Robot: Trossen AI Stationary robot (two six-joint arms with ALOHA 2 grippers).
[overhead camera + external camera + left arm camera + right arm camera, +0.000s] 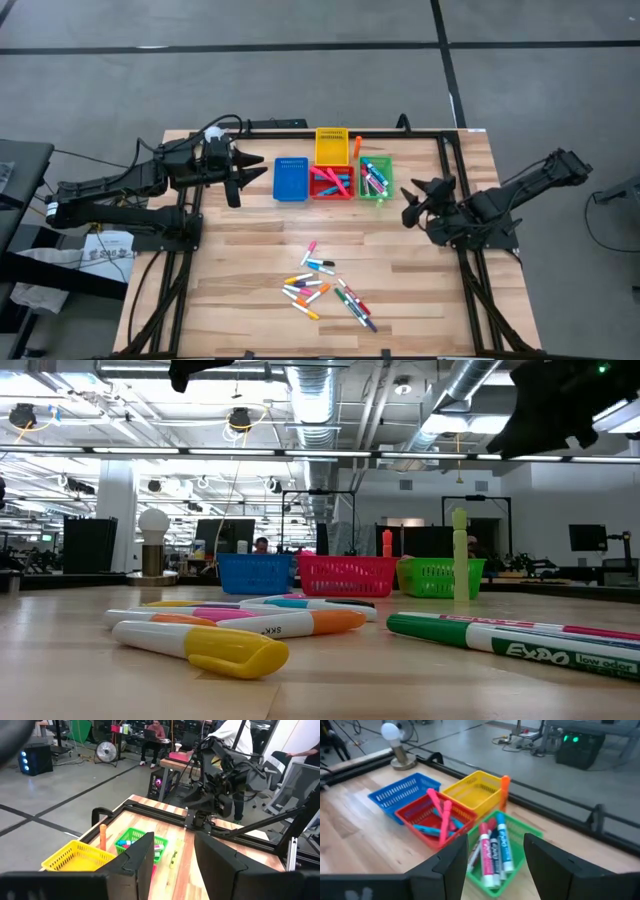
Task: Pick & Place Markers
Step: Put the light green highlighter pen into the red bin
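Markers (pixel 327 288) lie loose at 6 o'clock on the surface (pixel 240 270), more in the red bin (pixel 331 184) and green bin (pixel 375 178); left pincer (pixel 245 176) at 9 and right pincer (pixel 420 198) at 3 both spread, empty.

Grey concrete floor (pixel 300 80) with dark seams; pipes and ducts (pixel 320 400) overhead; what seems a floor fan (pixel 105 752) far off.

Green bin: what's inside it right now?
The green bin holds several markers, white-barrelled with red, blue and dark caps, leaning against its wall. Anything beneath them on the bin floor is covered.
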